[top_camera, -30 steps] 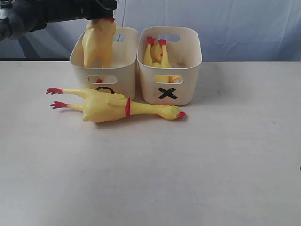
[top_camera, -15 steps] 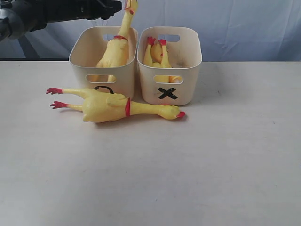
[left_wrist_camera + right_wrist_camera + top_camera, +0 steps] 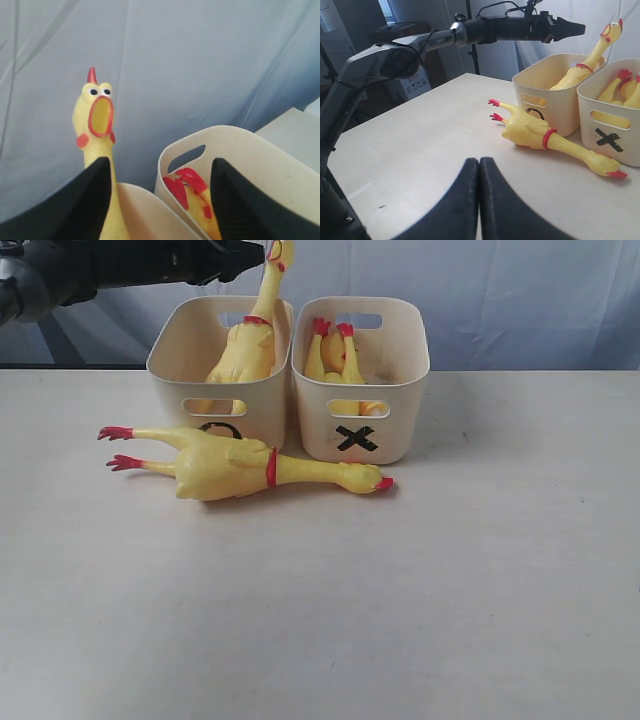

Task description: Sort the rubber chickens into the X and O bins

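Yellow chicken [image 3: 225,470] lying before O bin [image 3: 262,416], left tool [image 3: 160,165] released, right tool [image 3: 479,162] clenched

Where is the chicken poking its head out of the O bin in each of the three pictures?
Exterior view: chicken upper left, leaning in the O bin, head above the rim.
Left wrist view: chicken, head and neck only, against the blue curtain.
Right wrist view: chicken leaning in the O bin, behind the lying chicken.
Shared landmark: X bin beside it, red feet sticking up inside.
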